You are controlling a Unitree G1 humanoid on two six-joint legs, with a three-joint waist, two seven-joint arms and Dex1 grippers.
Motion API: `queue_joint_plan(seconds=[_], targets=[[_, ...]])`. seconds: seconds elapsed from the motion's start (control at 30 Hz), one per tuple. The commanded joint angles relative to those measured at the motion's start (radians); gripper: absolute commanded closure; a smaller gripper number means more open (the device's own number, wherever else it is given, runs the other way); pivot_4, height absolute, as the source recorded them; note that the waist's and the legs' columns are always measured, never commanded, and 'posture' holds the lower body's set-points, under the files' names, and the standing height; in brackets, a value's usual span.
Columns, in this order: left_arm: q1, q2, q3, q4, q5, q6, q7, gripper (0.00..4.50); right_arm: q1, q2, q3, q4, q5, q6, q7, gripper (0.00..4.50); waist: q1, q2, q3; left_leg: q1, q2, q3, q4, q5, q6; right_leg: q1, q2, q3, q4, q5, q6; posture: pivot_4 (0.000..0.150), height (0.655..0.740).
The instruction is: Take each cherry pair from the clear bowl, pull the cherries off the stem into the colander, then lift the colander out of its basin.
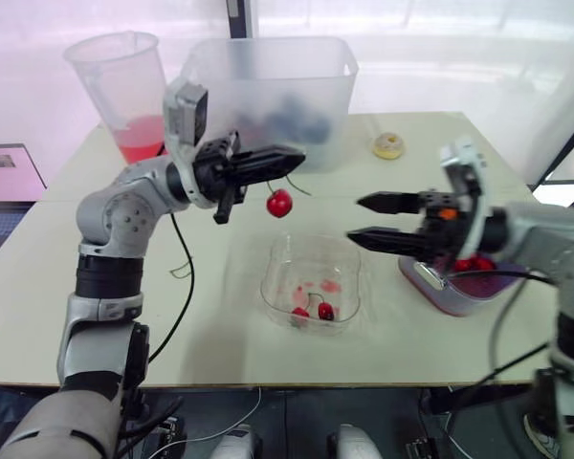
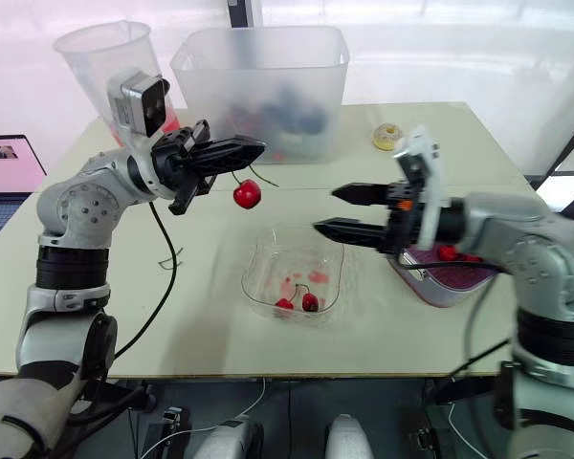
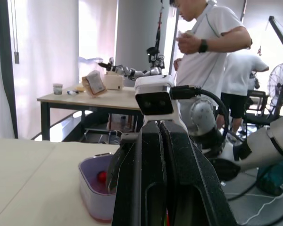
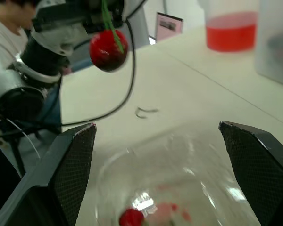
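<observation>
1. Pale table fills the scene, with the clear bowl at its middle as the landmark. A pitcher of pink liquid and a frosted tub stand well behind the bowl.
2. The left gripper hangs above the bowl's far-left corner, fingers pinched on a green stem. One cherry dangles from it, in the air above that edge of the bowl.
3. A thin second branch of the stem seems to trail off bare, though it is too fine to be sure.
4. The right gripper is over the bowl's right side, fingers spread wide and empty, their tips pointing toward the robot's left.
5. One cherry pair lies on the bowl's floor, near the front.
6. Just right of the bowl sits the purple basin with the colander inside it, red fruit already in it, partly behind the right gripper.
7. What the next move depends on: the hanging cherry lies left of the right gripper's tips and somewhat higher, off the gap's centre in the right wrist view. Its stem runs roughly upright, across the line of the fingers.
8. The right arm is the free and nearer one, so it would likely need to reach left and rise to straddle the cherry, then pull back toward the colander on the bowl's right.
</observation>
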Motion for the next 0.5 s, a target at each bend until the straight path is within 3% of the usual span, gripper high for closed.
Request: queue_joint_plan(seconds=[0.03,0.37,0.47,0.5], targets=[[-0.034,-0.019,-0.005,-0.012,-0.003,-0.007,0.004,4.5,-0.048,0.053,0.035,0.005,0.001,-0.051,-0.062,0.04,0.0,0.0,0.0,0.0,0.0,0.0,0.0,0.0,0.0,0.0,0.0,0.0,0.0,0.0,0.0,0.15,0.74],[-0.036,-0.045,-0.019,-0.043,-0.01,0.005,0.026,4.5,-0.115,0.148,0.118,0.054,0.039,-0.065,-0.095,0.04,-0.008,0.0,0.0,0.0,0.0,0.0,0.0,0.0,0.0,-0.001,0.001,0.0,0.001,0.0,0.0,0.15,0.74],[-0.038,-0.038,-0.023,-0.042,-0.01,0.006,0.018,4.5,-0.123,0.159,0.119,0.058,0.06,-0.058,-0.106,0.89,-0.007,0.0,0.0,0.0,0.0,0.0,0.0,0.0,0.0,-0.001,0.001,0.0,0.001,0.0,0.0,0.15,0.74],[-0.039,-0.038,-0.024,-0.038,-0.007,0.004,0.017,4.5,-0.125,0.161,0.12,0.059,0.061,-0.059,-0.11,1.4,-0.007,0.0,0.0,0.0,0.0,0.0,0.0,0.0,0.0,-0.001,0.001,0.0,0.001,0.0,0.0,0.15,0.74]])
